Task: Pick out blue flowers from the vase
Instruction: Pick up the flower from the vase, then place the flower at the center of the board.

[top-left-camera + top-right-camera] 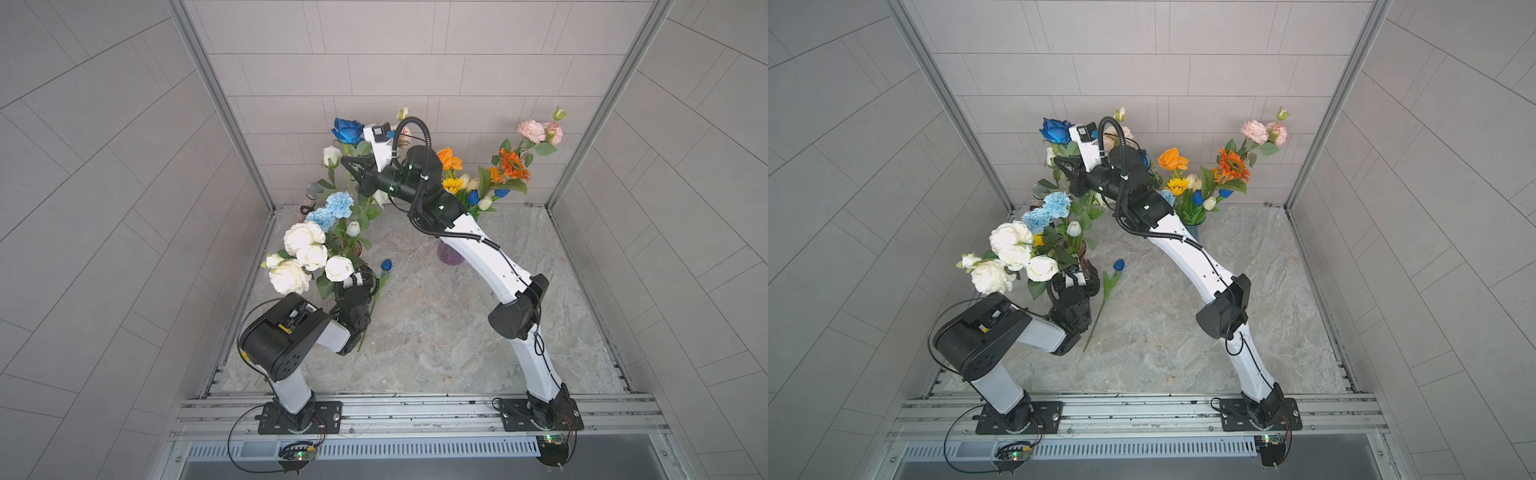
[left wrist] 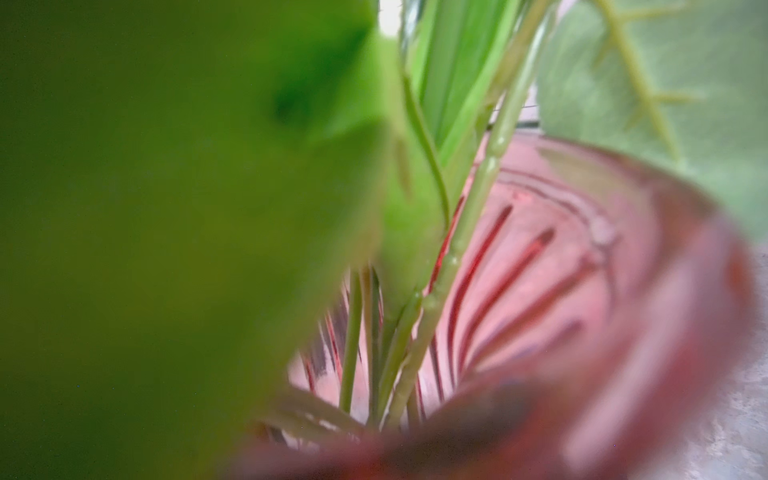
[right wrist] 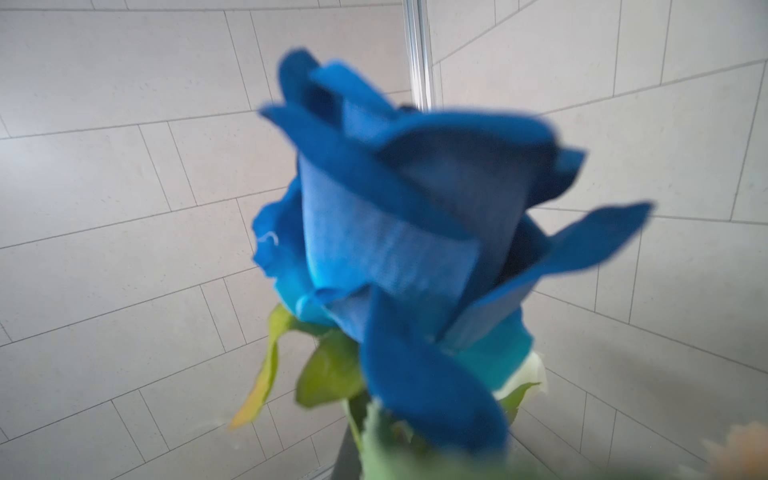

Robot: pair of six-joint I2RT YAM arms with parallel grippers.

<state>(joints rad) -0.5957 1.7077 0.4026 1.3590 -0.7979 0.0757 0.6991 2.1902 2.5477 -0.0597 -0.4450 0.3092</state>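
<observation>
The right claw point(image 1: 345, 161) is pinched narrow on the stem just under the blue rose point(image 1: 347, 129), which stands high at the back, above the left bunch, and fills the right wrist view. The left claw point(image 1: 356, 280) sits low at the red vase point(image 2: 582, 291), under the white roses point(image 1: 305, 249), and it cannot be told how wide it stands. A blue tulip point(image 1: 386, 264) lies on the table point(image 1: 457, 332) beside that vase, light blue carnations point(image 1: 332, 210) rise from the bunch behind it, and two blue buds point(image 1: 473, 197) stand in the purple vase point(image 1: 451, 257).
</observation>
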